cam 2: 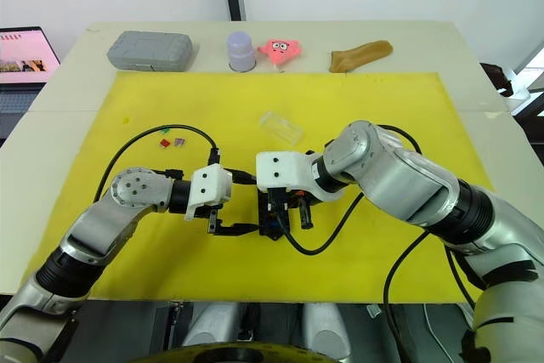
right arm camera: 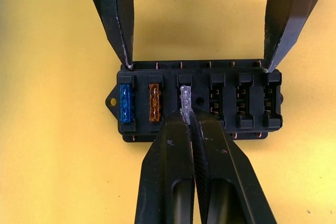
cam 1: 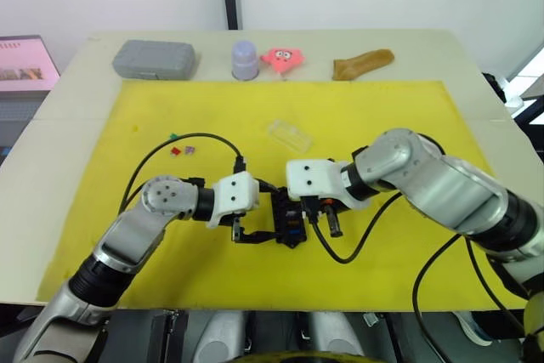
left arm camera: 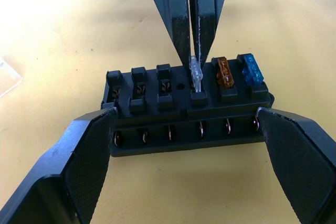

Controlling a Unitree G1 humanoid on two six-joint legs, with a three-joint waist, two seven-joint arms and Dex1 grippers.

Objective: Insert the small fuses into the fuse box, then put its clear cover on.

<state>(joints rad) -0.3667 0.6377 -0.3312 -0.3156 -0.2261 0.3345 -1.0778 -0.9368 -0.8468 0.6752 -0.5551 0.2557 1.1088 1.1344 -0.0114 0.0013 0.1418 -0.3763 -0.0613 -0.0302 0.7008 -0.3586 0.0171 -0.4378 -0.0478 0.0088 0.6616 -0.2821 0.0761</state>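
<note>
Right now both arms meet over the fuse box (cam 1: 287, 218), which sits near the front middle of the yellow mat (cam 1: 382, 116). The left gripper (left arm camera: 186, 145) has its two fingers spread wide, one at each short end of the black block, bracing it from the sides. The right gripper (right arm camera: 191, 121) is pinched together on a grey fuse (right arm camera: 185, 100) — holding it upright in the third slot, counting from the end where the blue fuse (right arm camera: 125, 103) and the amber fuse (right arm camera: 154, 102) already sit side by side. The three slots beyond the grey one show bare metal contacts.

Further back on the mat, the clear cover (cam 1: 289, 134) lies on its own, well apart from the box. To the robot's left, three loose fuses (cam 1: 179, 147) — green, red and purple — lie close together near a black cable.

Along the far table edge, off the mat, stand a grey case (cam 1: 155, 59), a lilac cup (cam 1: 245, 59), a pink toy (cam 1: 283, 58) and a tan object (cam 1: 363, 63). A laptop (cam 1: 24, 65) sits off the table's left corner.
</note>
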